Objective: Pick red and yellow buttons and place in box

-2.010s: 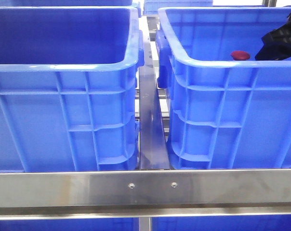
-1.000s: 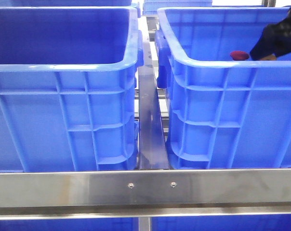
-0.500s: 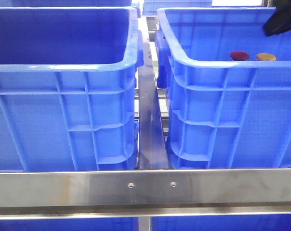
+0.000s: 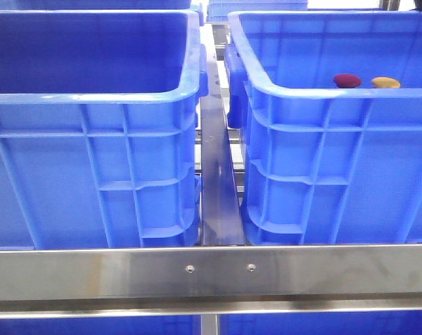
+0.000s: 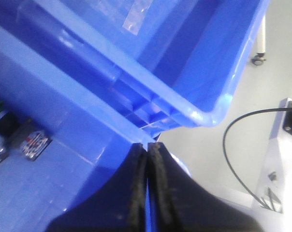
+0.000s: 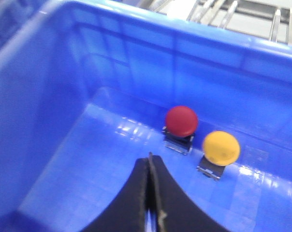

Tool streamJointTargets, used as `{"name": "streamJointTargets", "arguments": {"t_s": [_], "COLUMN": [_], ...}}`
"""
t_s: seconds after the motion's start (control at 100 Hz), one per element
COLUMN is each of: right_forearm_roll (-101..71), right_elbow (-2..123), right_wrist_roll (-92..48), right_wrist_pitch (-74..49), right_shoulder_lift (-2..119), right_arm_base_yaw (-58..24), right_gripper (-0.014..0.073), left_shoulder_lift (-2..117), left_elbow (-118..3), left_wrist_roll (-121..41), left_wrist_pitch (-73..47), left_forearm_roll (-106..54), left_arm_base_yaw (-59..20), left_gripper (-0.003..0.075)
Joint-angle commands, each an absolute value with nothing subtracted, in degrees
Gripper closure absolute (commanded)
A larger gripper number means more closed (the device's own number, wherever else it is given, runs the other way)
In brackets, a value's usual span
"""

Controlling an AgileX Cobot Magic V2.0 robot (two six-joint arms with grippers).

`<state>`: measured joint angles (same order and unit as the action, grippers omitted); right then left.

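- Since two seconds ago, the dark right arm is seen to have cleared out of the front view; the yellow button (image 4: 386,82), absent then, is now seen beside the red button (image 4: 347,80)
- Left blue crate (image 4: 92,98) is shown with nothing visible in the part of its interior that can be seen from the front; in the left wrist view some small dark parts (image 5: 20,137) are glimpsed on a crate floor, too blurred to be named
- Left gripper (image 5: 150,150) is seen with fingers pressed together, nothing between them, poised over a crate rim
- Steel rail (image 4: 218,181) is seen between the two crates
- Box (image 4: 316,94) on the right is seen to hold both buttons, set close side by side on its floor near the far wall, each on a small metal base
- Right gripper (image 6: 149,162) is closed up with nothing held, raised above the box floor, near the buttons but apart from them
- Task is judged done or nearly so: both buttons are placed in the box, nothing is carried by either arm; only arm retreat is judged left
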<state>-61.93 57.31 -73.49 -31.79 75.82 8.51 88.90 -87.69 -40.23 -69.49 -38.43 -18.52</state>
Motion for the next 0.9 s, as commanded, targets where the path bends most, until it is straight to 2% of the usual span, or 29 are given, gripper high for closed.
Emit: {"name": "streamJointTargets", "arguments": {"t_s": [0.0, 0.51, 0.89], "right_forearm_roll": [-64.7, -70.4, -73.1], "right_elbow": [57.5, 50.6, 41.0], "right_wrist_roll": [-73.7, -74.2, -77.3], "right_wrist_pitch": [-32.7, -35.5, -32.0], "right_shoulder_lift": [71.9, 63.2, 47.7], "right_arm_base_yaw": [8.6, 8.3, 8.3], "right_gripper": [0.0652, 0.0652, 0.0652], "left_shoulder_lift": [83.2, 60.6, 44.8], "left_elbow": [-86.2, -58.8, -42.1], "left_wrist_roll": [-39.6, -39.6, -39.6], "left_wrist_pitch": [-64.5, -37.7, -28.3], "left_forearm_roll": [-40.2, -36.9, -37.0], "left_arm_base_yaw": [-18.4, -18.4, -18.4], "left_gripper": [0.074, 0.074, 0.074]}}
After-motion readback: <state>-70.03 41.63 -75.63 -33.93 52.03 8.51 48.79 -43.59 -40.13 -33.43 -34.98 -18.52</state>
